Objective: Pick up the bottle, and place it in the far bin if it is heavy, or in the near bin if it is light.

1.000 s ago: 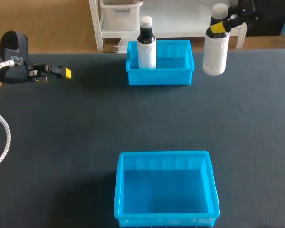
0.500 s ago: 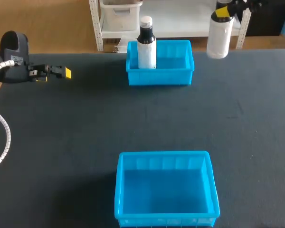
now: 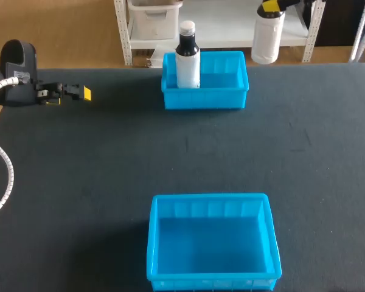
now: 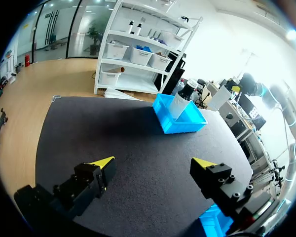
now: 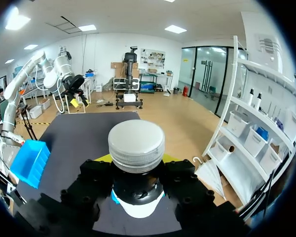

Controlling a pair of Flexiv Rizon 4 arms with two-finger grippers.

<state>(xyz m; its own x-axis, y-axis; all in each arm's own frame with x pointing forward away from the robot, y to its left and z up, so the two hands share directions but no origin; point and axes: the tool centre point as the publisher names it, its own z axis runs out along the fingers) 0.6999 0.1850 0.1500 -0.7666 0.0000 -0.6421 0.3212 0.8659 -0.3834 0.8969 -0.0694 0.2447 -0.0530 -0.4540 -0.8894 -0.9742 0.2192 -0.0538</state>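
- Table (image 3: 109,158): dark mat, fills most of the head view.
- Near bin (image 3: 210,198): blue, lower centre, nothing inside.
- Far bin (image 3: 204,98): blue, upper centre; a second bottle (image 3: 187,61) stands upright in its left end.
- White bottle (image 3: 267,38): top right of centre, hanging upright in the air just right of the far bin.
- Right gripper (image 5: 136,170): clenched on the bottle's neck under the cap; the cap's ledge should stop any slipping.
- Left gripper (image 4: 153,163): upper left, fingers spread, holding nothing.
- Handling (judged): rigid, smooth plastic; weight not visible, so the bin choice is unclear.
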